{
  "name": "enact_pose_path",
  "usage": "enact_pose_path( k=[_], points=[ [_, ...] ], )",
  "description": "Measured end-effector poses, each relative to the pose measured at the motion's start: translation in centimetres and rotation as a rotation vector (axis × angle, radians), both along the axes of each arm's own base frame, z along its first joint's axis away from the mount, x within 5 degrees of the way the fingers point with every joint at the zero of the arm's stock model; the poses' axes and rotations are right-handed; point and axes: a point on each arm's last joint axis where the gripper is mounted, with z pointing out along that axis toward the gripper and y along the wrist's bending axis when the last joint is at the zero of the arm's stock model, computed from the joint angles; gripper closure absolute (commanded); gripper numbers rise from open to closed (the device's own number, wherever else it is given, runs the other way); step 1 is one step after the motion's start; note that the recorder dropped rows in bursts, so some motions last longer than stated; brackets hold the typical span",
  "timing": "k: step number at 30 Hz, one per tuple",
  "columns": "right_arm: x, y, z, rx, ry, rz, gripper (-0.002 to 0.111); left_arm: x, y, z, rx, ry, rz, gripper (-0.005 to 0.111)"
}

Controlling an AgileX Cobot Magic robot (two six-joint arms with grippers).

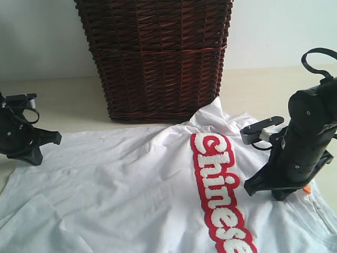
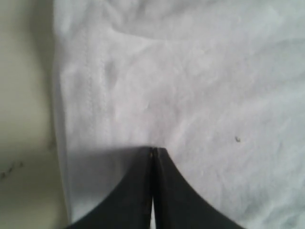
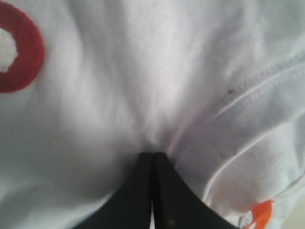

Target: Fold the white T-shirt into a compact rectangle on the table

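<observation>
Left gripper [image 2: 152, 151] has its jaws pressed fully together, tips down on flat cloth just beside a stitched hem at the left edge of the white T-shirt [image 1: 131, 179]; whether any cloth is caught I cannot tell. Right gripper [image 3: 152, 153] is closed too, with creases of shirt drawn into its tips, near the orange tag [image 3: 259, 212]. The shirt lies spread on the tabletop [image 1: 68, 100], red-edged lettering [image 1: 218, 190] facing up. A dark wicker basket [image 1: 158, 58] stands just beyond its far edge.
</observation>
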Motion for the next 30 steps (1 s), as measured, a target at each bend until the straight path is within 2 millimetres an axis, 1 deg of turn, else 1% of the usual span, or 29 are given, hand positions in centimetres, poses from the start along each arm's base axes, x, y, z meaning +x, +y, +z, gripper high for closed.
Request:
enact_pose_path(
  k=[3,6,9,10,11,13,14,15,16,18,20,22,25,28,30],
  points=[
    [-0.7,0.4,0.0,0.044,0.073,0.016,0.108,-0.4,0.2,0.1,0.005,0.015,-0.001,0.107],
    [-1.6,0.6,0.0,0.076,0.135,0.007,0.108,-0.6,0.1,0.1,0.006,0.029,-0.045,0.107],
    [-2.3,0.5,0.2,0.093,0.148,0.003,0.108,-0.7,-0.1,0.2,-0.013,0.027,-0.072,0.107],
    [-2.5,0.5,0.7,0.100,0.144,0.004,0.108,-0.7,-0.2,0.4,-0.026,0.029,-0.089,0.107],
    [-2.5,0.5,1.3,0.110,0.124,0.003,0.108,-0.8,-0.4,0.8,-0.043,0.028,-0.105,0.107],
    [-2.0,0.7,4.5,0.150,0.006,0.011,0.108,-1.2,-1.1,1.5,-0.110,0.038,-0.134,0.107],
    [-1.7,0.8,6.6,0.177,-0.078,0.015,0.108,-1.5,-1.7,2.3,-0.150,0.035,-0.153,0.107],
    [-1.5,0.9,8.2,0.200,-0.155,0.016,0.108,-1.4,-2.0,3.2,-0.175,0.005,-0.156,0.107],
    [-1.1,0.9,9.9,0.227,-0.275,0.012,0.108,-1.3,-2.2,4.8,-0.195,-0.048,-0.158,0.107],
    [0.1,0.9,11.6,0.257,-0.463,-0.026,0.108,-1.1,-2.4,7.2,-0.209,-0.128,-0.161,0.107],
    [1.2,0.7,11.0,0.256,-0.502,-0.067,0.108,-1.2,-2.4,7.8,-0.212,-0.145,-0.161,0.107],
    [3.5,0.3,8.3,0.222,-0.448,-0.103,0.108,-1.2,-2.4,7.9,-0.214,-0.150,-0.164,0.107],
    [6.3,-0.1,4.4,0.185,-0.362,-0.142,0.108,-1.2,-2.4,7.9,-0.214,-0.150,-0.166,0.107],
    [8.9,-0.3,1.8,0.166,-0.317,-0.161,0.108,-1.2,-2.4,7.9,-0.214,-0.151,-0.168,0.107],
    [9.9,-0.6,0.3,0.147,-0.272,-0.157,0.108,-1.0,-2.4,8.2,-0.213,-0.159,-0.169,0.107]
  ],
)
